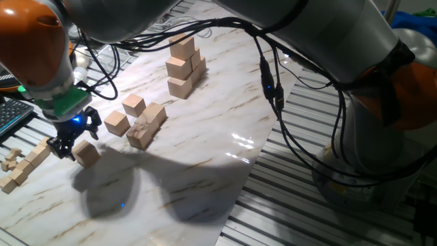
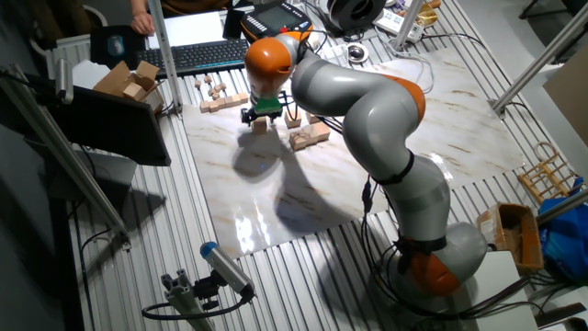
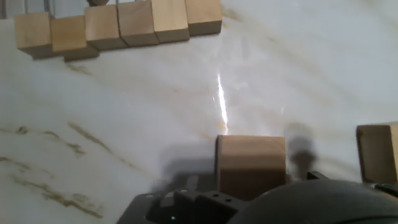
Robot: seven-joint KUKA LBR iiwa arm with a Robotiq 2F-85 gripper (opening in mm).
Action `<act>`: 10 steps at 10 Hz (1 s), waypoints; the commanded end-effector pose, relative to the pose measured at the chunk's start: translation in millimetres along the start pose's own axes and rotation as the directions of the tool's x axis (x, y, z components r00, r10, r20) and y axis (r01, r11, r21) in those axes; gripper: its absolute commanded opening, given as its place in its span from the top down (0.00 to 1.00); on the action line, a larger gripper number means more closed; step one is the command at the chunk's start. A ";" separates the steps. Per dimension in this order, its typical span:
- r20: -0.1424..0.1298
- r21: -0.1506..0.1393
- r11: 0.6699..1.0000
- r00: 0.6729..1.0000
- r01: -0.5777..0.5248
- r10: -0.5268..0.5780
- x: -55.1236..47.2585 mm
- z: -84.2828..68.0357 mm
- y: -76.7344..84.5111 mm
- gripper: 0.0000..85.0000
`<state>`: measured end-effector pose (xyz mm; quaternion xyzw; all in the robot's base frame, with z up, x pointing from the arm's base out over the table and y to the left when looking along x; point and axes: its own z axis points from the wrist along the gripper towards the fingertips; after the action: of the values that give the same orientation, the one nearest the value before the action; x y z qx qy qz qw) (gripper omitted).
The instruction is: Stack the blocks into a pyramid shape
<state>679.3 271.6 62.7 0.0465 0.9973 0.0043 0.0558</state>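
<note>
Low over the white marble-patterned tabletop (image 1: pixel 205 137), the black two-finger claw (image 1: pixel 68 142) sits right beside a plain light tan wooden cube (image 1: pixel 87 153). From the hand view that cube (image 3: pixel 250 165) lies directly under the claw body, yet the fingers stand apart and do not pinch it. Five more tan cubes cluster near (image 1: pixel 136 117), close together, three set flat in a row. Farther back stands a stack of tan wooden cubes (image 1: pixel 184 67), several levels high. At the tabletop's near-left edge lies a row of similar wooden cubes (image 1: pixel 24 166), seen in the hand view as a line along the top (image 3: pixel 118 26). Black cables (image 1: pixel 273 96) hang from the grey arm.
</note>
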 end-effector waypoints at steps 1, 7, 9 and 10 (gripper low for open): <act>0.005 -0.003 1.000 1.000 0.001 -0.001 -1.6 4.2 -1.1 0.20; 0.005 -0.037 0.999 1.000 0.001 0.000 -4.9 18.3 -4.2 0.20; 0.006 -0.045 0.999 1.000 0.007 -0.007 -6.1 23.2 -5.4 0.40; -0.001 -0.043 0.999 1.000 0.029 -0.029 -6.0 21.3 -5.2 0.60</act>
<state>686.6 265.7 43.8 0.0274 0.9980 0.0238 0.0526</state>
